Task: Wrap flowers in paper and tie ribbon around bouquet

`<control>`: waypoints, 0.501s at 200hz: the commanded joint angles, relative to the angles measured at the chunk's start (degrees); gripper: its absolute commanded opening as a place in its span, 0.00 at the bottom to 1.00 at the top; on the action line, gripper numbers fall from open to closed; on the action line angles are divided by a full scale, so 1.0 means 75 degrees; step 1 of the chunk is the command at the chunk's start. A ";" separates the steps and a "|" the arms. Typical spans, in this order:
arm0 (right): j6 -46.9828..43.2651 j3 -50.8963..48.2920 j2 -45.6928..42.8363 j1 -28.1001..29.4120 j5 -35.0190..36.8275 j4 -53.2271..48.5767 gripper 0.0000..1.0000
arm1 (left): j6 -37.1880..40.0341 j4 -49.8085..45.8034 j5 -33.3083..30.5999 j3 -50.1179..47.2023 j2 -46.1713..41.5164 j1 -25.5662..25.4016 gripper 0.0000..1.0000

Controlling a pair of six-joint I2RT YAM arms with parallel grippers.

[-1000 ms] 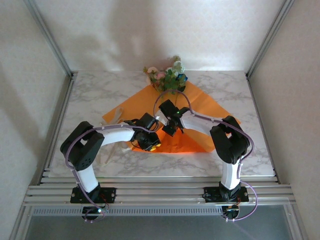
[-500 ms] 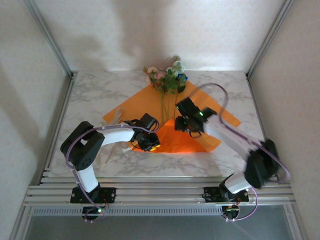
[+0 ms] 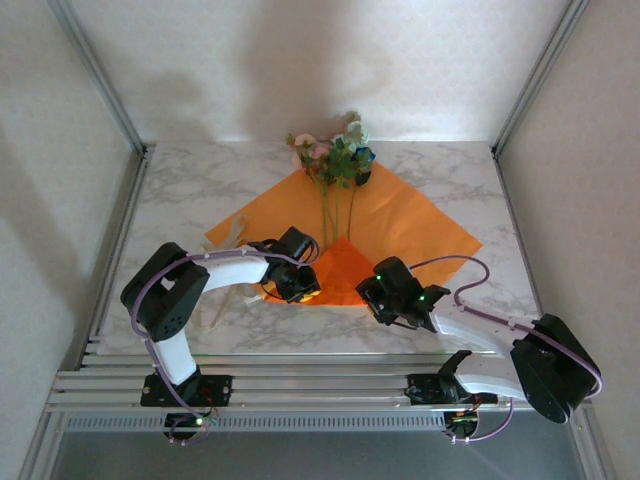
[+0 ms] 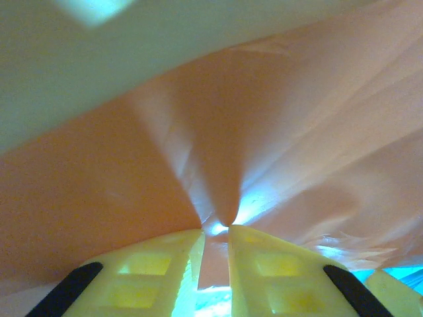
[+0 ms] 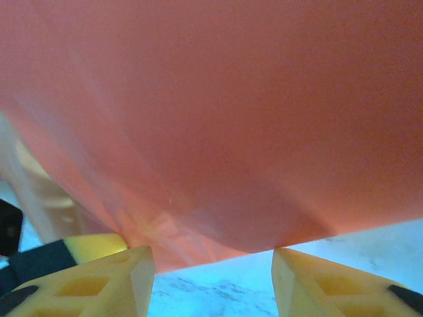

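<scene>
The flowers (image 3: pixel 335 157) lie at the far edge of the marble table (image 3: pixel 180 200), their pink, white and blue blooms and green leaves just beyond the far corner of the paper (image 3: pixel 400 215) and their thin green stems running toward the arms down the middle of the sheet. The paper is spread flat as a wide orange diamond, except for its near corner, which is folded up and back over the lower ends of the stems. A pale thin strip that looks like the ribbon (image 3: pixel 236 228) lies at the paper's left edge, partly under the left arm; its full run cannot be made out. The left gripper (image 3: pixel 303 287) sits at the left side of the folded corner, and in its wrist view (image 4: pixel 215 232) the yellow fingers (image 4: pixel 158 267) are clenched almost together on a pinched crease of the orange sheet. The right gripper (image 3: pixel 378 295) is low over the table just beside the paper's near right edge; its wrist view (image 5: pixel 211 264) shows the jaws spread apart with nothing between them, the sheet's edge just ahead and bare marble beneath.
</scene>
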 commanded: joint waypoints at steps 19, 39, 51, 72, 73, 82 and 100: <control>0.0963 -0.0823 0.0105 0.0022 0.0267 0.1450 0.50 | 0.0174 -0.0303 -0.0355 -0.0282 0.0583 -0.0041 0.18; 0.1018 -0.0804 -0.0025 0.0163 0.0332 0.1197 0.51 | 0.0213 -0.0300 -0.0347 -0.0270 0.0617 -0.0041 0.18; 0.1141 -0.0795 -0.0195 0.0298 0.0514 0.1033 0.51 | 0.0229 -0.0301 -0.0349 -0.0279 0.0628 -0.0041 0.18; 0.1322 -0.0837 -0.0228 0.0380 0.0759 0.1015 0.51 | 0.0248 -0.0292 -0.0341 -0.0282 0.0653 -0.0041 0.18; 0.1339 -0.0857 -0.0228 0.0377 0.0759 0.1047 0.51 | 0.0246 -0.0293 -0.0348 -0.0282 0.0653 -0.0041 0.18; 0.1531 -0.0994 -0.0214 0.0423 0.0760 0.1271 0.50 | 0.0259 -0.0292 -0.0355 -0.0282 0.0654 -0.0035 0.18; 0.1668 -0.0889 -0.0546 0.0692 0.1075 0.0749 0.50 | 0.0289 -0.0334 -0.0366 -0.0279 0.0665 -0.0041 0.18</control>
